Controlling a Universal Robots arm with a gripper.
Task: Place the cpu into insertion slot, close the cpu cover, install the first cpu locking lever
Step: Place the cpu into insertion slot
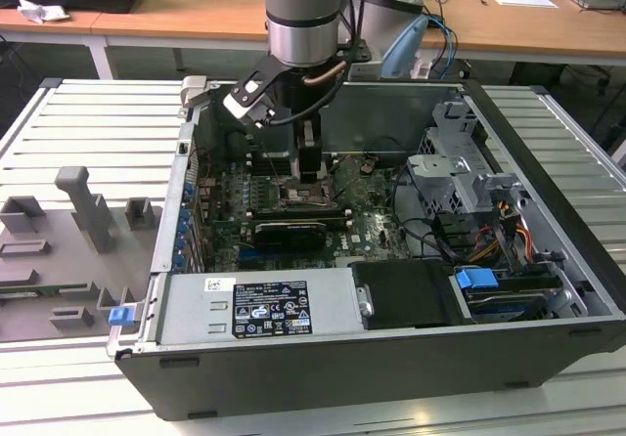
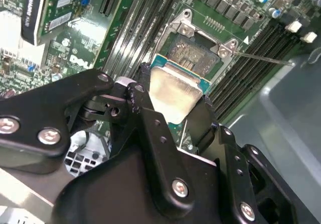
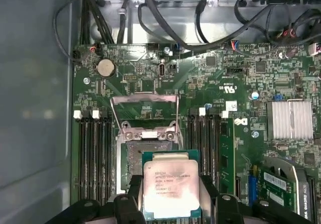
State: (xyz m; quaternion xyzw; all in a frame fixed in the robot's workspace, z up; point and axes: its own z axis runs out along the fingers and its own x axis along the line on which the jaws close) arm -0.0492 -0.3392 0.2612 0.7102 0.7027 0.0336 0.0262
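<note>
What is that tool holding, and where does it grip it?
The tool holds the cpu, pinched between its fingers at two opposite side edges.

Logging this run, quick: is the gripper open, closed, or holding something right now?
Gripper: jaws shut on the cpu, held over the open socket.

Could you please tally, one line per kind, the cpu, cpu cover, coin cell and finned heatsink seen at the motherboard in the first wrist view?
cpu: 1
cpu cover: 1
coin cell: 1
finned heatsink: 1
Total: 4
</note>
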